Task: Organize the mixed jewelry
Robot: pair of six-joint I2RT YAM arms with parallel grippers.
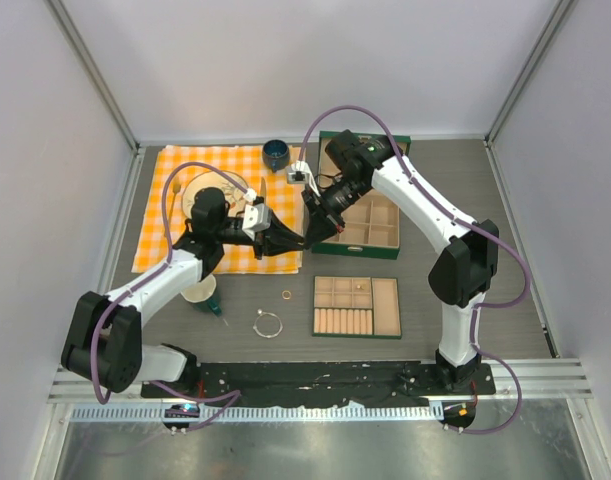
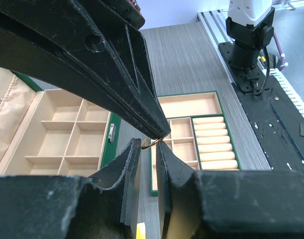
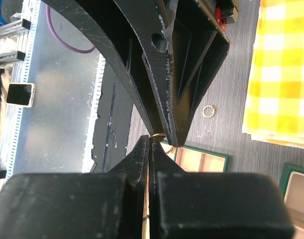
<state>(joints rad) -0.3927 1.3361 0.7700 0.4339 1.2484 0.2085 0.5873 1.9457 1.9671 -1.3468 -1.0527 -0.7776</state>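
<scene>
The two arms meet in the middle, above the tabletop (image 1: 435, 300). The right gripper (image 3: 149, 142) is closed tight on a small gold ring (image 3: 158, 135), pinching it at the very tips. The left gripper (image 2: 148, 147) comes at it from the other side. Its fingers (image 2: 132, 159) stand a little apart, one on each side of the ring, and I cannot tell if they press on it.

A second gold ring (image 1: 286, 295) lies flat on the tabletop, near the yellow checked cloth (image 1: 185, 180). A thin silver bangle (image 1: 268, 324) lies close to the robot, just beside it. The green tray (image 1: 385, 300) sits right of both. The open green box (image 1: 383, 215) sits behind the tray.
</scene>
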